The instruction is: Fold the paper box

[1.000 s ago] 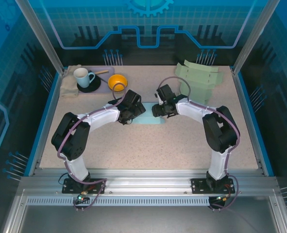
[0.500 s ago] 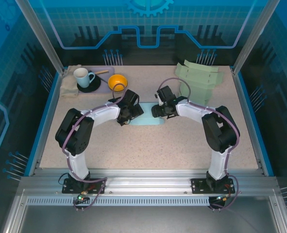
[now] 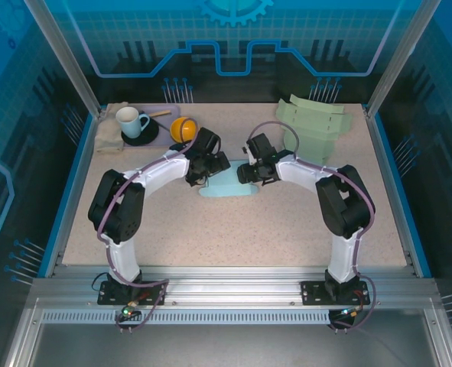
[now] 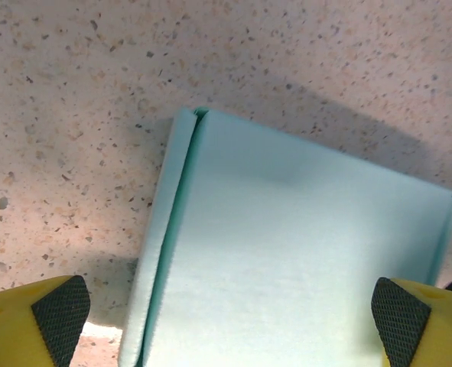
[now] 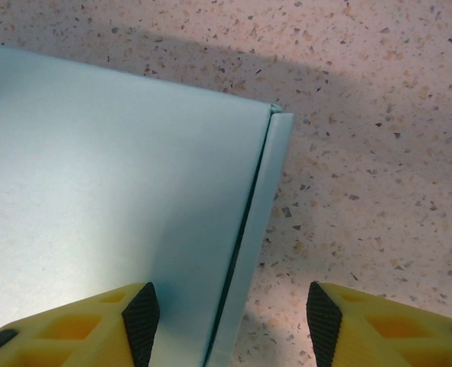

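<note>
Speckled table [image 3: 233,229] | paper box [image 4: 287,260]: pale teal, flat, narrow side flap folded

This is a robotics lab test cell. Two robot arms [image 3: 153,180] are bolted to an aluminium extrusion rail [image 3: 233,294] at the near edge of a speckled worktop [image 3: 233,229]. Slanted metal posts [image 3: 61,57] and blue panels [image 3: 233,46] printed with gear and circuit graphics enclose it.
</note>
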